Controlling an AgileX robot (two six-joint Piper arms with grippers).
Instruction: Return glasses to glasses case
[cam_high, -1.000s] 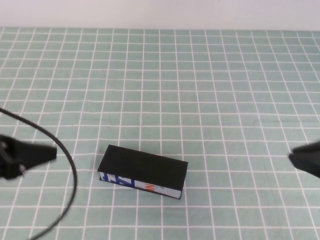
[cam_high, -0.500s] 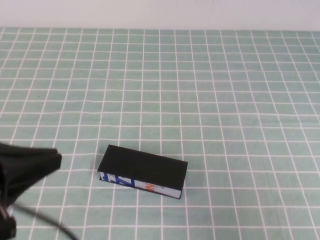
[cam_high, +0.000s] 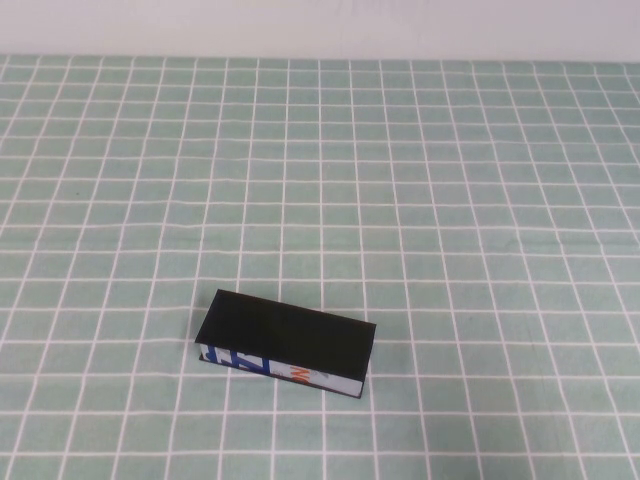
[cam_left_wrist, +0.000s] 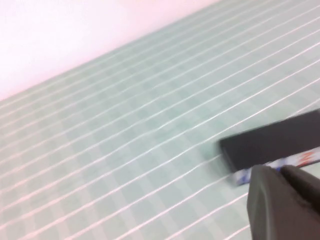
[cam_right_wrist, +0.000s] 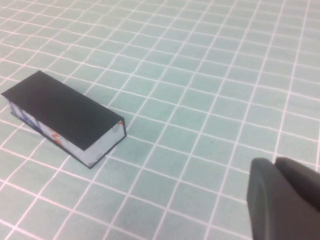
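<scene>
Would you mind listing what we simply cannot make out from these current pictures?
- The glasses: not visible in any view; the glasses case is shut, so its lid hides whatever is inside.
- Left gripper: outside the high view; in the left wrist view it is blurred and cut off by the picture's edge.
- Right gripper: also outside the high view; cut off by the edge in the right wrist view.
- Marks on the case's white side: too small to read.

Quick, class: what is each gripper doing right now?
Left gripper: off the table's left, holding nothing visible; fingers shut.
Right gripper: off to the right, also shut and holding nothing.
</scene>
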